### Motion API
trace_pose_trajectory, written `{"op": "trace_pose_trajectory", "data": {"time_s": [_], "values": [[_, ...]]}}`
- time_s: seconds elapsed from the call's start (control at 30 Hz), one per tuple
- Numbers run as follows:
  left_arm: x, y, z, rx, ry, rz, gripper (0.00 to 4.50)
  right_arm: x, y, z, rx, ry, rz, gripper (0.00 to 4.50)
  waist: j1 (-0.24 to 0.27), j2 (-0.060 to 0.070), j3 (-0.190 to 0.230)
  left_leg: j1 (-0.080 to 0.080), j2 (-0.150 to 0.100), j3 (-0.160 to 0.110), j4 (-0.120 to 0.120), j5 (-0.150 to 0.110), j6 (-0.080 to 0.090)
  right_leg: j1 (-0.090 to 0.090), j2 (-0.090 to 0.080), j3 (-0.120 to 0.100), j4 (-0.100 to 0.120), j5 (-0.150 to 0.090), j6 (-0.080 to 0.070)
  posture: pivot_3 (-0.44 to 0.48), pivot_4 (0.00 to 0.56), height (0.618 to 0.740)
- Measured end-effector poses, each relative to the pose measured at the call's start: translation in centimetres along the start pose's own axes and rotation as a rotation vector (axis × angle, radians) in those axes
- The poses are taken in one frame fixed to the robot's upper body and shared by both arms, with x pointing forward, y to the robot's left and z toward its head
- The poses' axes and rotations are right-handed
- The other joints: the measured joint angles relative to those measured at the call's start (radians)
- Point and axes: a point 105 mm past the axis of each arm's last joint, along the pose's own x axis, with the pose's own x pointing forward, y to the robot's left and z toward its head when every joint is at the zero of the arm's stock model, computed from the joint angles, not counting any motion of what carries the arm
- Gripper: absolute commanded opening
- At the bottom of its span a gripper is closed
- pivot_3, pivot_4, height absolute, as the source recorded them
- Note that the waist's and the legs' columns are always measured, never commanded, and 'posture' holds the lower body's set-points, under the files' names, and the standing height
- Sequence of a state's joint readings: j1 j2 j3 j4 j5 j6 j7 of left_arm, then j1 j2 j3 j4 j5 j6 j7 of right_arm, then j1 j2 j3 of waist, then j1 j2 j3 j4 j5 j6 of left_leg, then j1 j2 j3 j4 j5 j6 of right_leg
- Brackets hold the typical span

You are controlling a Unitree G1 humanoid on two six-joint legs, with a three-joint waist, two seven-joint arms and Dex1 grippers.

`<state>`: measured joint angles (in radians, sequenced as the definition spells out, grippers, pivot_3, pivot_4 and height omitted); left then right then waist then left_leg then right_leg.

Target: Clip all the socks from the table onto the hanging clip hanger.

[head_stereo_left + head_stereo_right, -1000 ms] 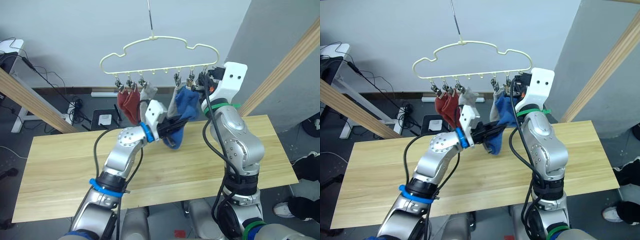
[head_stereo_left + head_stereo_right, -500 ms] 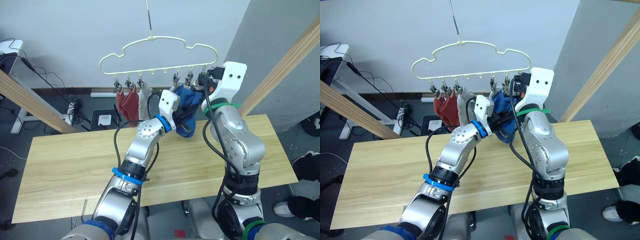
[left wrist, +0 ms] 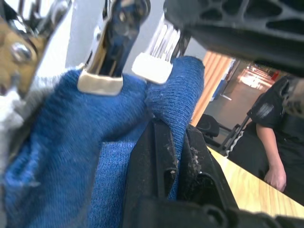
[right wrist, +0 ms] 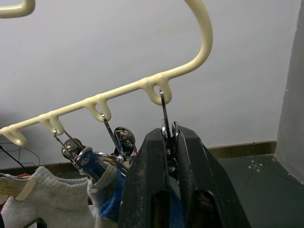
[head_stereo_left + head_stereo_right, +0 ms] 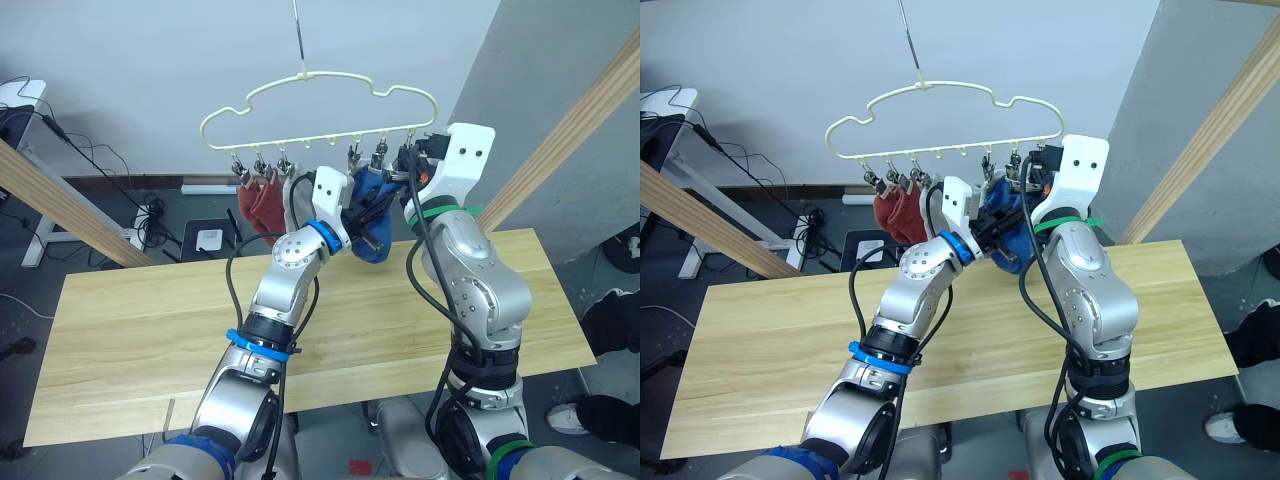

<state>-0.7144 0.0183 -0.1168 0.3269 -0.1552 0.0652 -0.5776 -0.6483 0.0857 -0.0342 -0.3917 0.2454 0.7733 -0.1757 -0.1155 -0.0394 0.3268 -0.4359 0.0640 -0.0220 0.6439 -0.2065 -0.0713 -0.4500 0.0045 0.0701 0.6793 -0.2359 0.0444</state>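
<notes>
The pale yellow clip hanger [image 5: 320, 85] hangs above the table's [image 5: 130, 320] far edge. Two rust red socks [image 5: 258, 205] and light grey socks [image 5: 297, 200] hang from its left and middle clips. One blue sock hangs from a metal clip [image 3: 102, 71]. My left gripper [image 5: 368, 215] is shut on a second blue sock [image 5: 375, 245] and holds it up right under the last clips on the right. My right gripper [image 4: 167, 135] is raised at the hanger's right end, shut on the last metal clip [image 4: 166, 124].
Slanted wooden poles cross at the left [image 5: 60, 200] and the right [image 5: 580, 130]. A person [image 5: 615, 330] sits off the table's right end. Cables and a power strip [image 5: 150, 215] lie on the floor behind the table.
My left arm has lifted the blue sock up and to the right, from above the table to just below the right-hand clips. The right arm has stayed at the last clip.
</notes>
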Motion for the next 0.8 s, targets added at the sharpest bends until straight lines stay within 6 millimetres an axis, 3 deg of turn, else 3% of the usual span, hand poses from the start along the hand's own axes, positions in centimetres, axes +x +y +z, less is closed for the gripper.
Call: {"op": "trace_pose_trajectory", "data": {"time_s": [0.3,0.4,0.63,0.77,0.8], "values": [[0.6,-0.1,0.1,-0.02,-0.001,0.01,0.02,0.0,0.1,-0.2,0.004,0.013,0.0,0.0,0.0,0.0,0.0,0.0,0.0,0.0,0.0,0.0,0.0,0.0,0.0,0.0,0.0,0.0,0.001,-0.207,0.289,0.74],[0.6,0.0,-0.1,-0.025,0.008,0.016,0.0,-0.1,0.2,-0.1,0.008,0.009,0.001,0.85,0.0,0.0,0.0,0.0,0.0,0.0,0.0,0.0,0.0,0.0,0.0,0.0,0.0,-0.003,0.004,-0.207,0.289,0.74],[0.7,0.2,-0.1,-0.025,0.011,0.025,0.0,-0.3,0.0,0.4,0.013,-0.011,-0.013,3.47,0.0,0.0,0.0,0.0,0.0,0.0,0.0,0.0,0.0,0.0,0.0,0.0,0.0,-0.003,0.004,-0.207,0.289,0.74],[0.7,0.2,-0.2,-0.026,0.013,0.031,0.0,-0.5,-0.3,1.1,0.019,-0.036,-0.018,3.47,0.0,0.0,0.0,0.0,0.0,0.0,0.0,0.0,0.0,0.0,0.0,0.0,0.0,-0.003,0.004,-0.203,0.29,0.74],[0.6,0.3,-0.3,-0.027,0.02,0.036,0.29,-0.6,-0.3,1.4,0.017,-0.048,-0.012,3.51,0.0,0.0,0.0,0.0,0.0,0.0,0.0,0.0,0.0,0.0,0.0,0.0,0.0,-0.003,0.004,-0.203,0.29,0.74]]}}
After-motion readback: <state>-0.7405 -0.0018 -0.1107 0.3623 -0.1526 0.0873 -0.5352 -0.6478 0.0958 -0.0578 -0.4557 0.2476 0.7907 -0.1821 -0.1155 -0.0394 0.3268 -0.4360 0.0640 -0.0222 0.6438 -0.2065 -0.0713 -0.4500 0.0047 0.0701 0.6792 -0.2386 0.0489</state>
